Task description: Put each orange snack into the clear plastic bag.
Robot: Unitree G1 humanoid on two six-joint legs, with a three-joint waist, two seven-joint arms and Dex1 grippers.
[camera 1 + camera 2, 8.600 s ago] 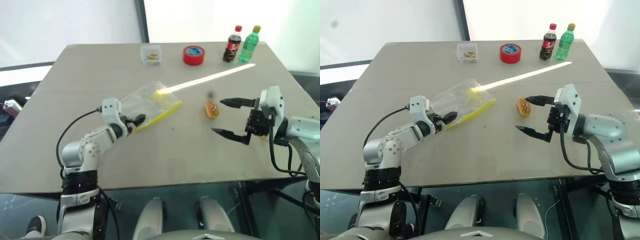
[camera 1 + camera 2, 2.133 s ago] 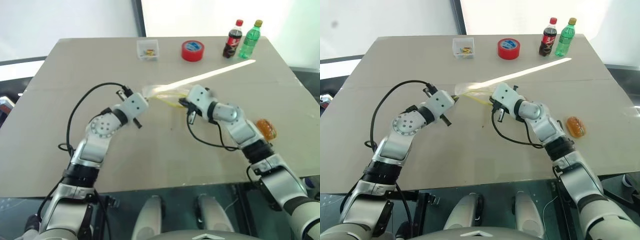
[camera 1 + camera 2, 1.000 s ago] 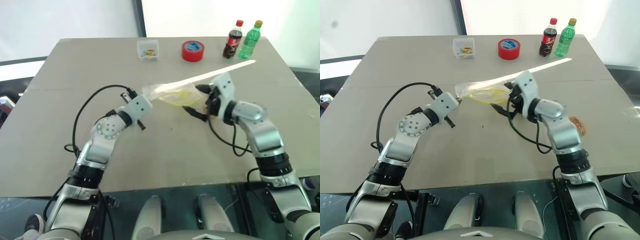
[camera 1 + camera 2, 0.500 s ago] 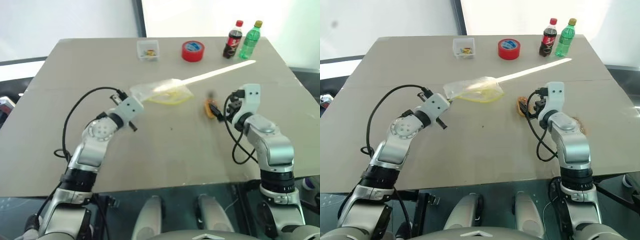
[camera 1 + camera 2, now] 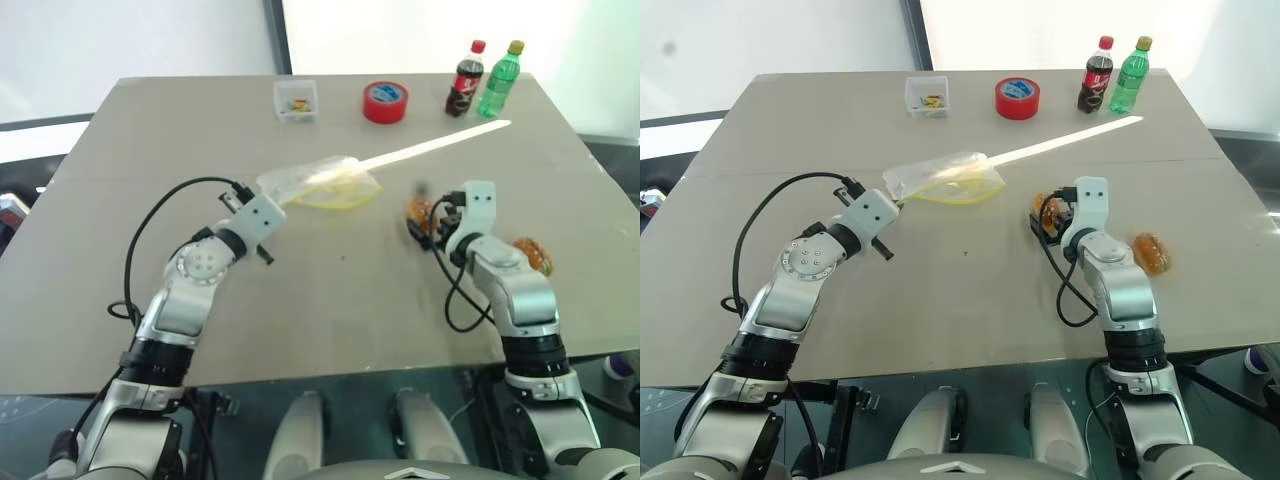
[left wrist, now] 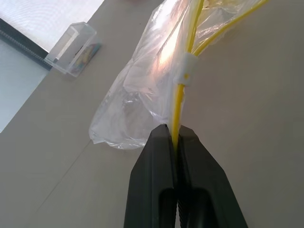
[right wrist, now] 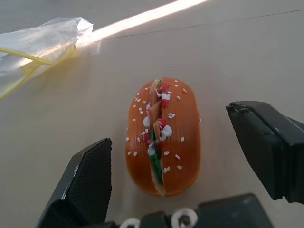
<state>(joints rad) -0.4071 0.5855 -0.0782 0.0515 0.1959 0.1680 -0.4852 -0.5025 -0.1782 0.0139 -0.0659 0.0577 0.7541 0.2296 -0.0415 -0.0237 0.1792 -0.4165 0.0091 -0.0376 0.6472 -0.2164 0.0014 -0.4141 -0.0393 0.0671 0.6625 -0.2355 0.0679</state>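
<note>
Near snack (image 7: pixel 163 137) lies on the table (image 5: pixel 330 330), right of centre, between the wide-open fingers of the right gripper (image 7: pixel 190 156), not yet touched. Second snack (image 5: pixel 1150 252) sits further right, near the table's right edge, behind that arm. Bag (image 5: pixel 320 182) lies at centre, left of the snacks, well apart from both. Left gripper (image 6: pixel 175 142) is clamped tight on the bag's yellow seal strip, holding one end up off the table.

Risks: the snack is glossy and rounded, so an off-centre pinch could squirt it out or roll it away. The bag mouth looks only partly parted and the film is limp; with one strip held it may sag shut and block the drop.

Far side: clear box (image 5: pixel 297 101), red tape roll (image 5: pixel 386 103), dark cola bottle (image 5: pixel 466 80), green bottle (image 5: pixel 500 79). Labels too small to read.
</note>
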